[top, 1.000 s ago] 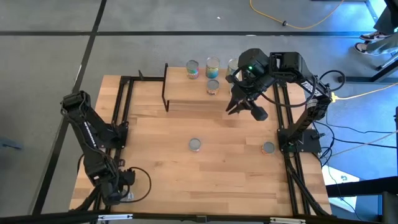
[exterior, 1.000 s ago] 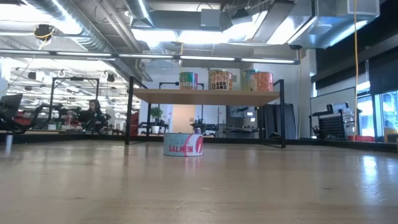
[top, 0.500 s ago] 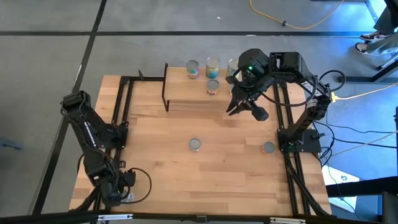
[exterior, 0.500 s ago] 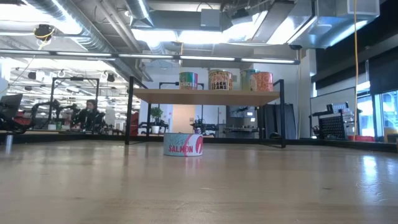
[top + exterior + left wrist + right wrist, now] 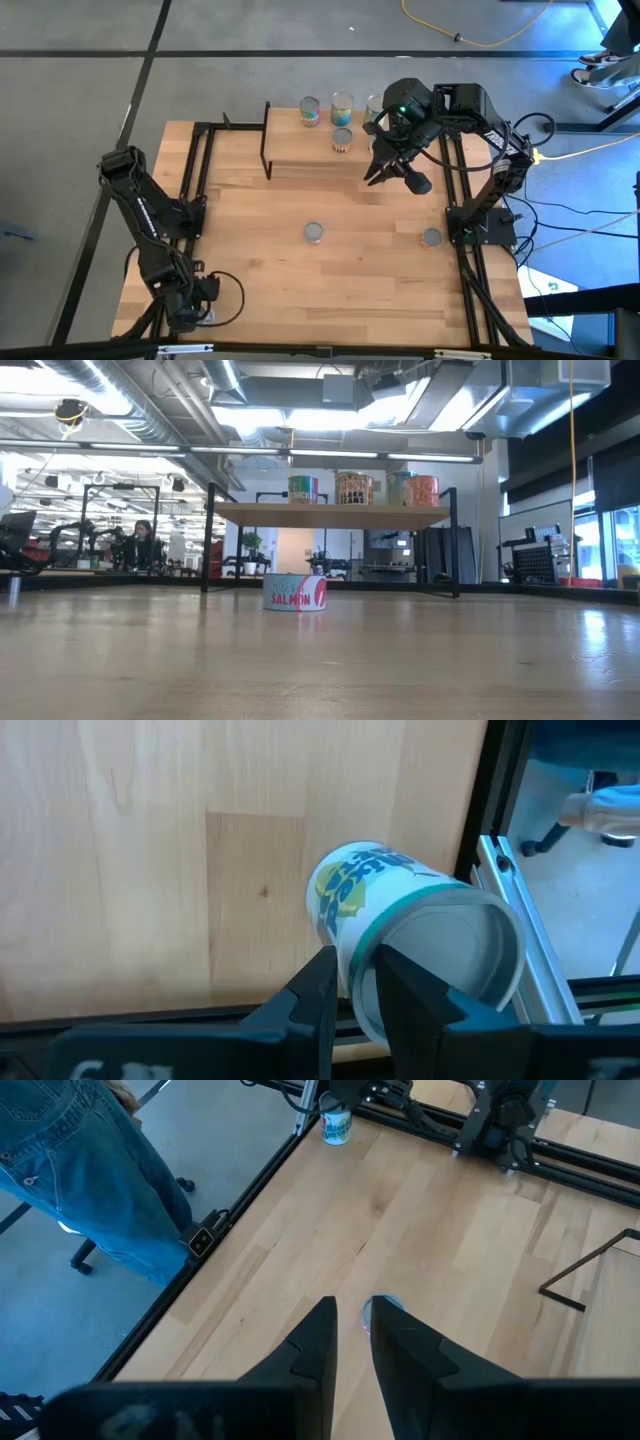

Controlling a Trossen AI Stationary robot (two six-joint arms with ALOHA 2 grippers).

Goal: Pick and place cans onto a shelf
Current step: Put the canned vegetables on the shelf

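Observation:
The shelf (image 5: 310, 165) stands at the table's far side, with several cans on its top (image 5: 342, 103) (image 5: 353, 488). Two cans stand on the table: a salmon can (image 5: 314, 232) (image 5: 295, 592) at the middle and another (image 5: 431, 237) at the right. A white can with a green-blue label (image 5: 400, 920) stands at the near left corner, right by my left gripper (image 5: 355, 965) (image 5: 195, 312), which is part open. My right gripper (image 5: 372, 178) (image 5: 352, 1312) hovers part open and empty over the shelf's right end. My left gripper's part-open fingers (image 5: 322, 982) stand on either side of the white can's rim. I cannot tell whether they touch it.
Black rails (image 5: 200, 180) run along the table's left and right sides. A person in blue jeans (image 5: 90, 1170) stands beside the table's near edge. Bare wood lies between the shelf and the two table cans.

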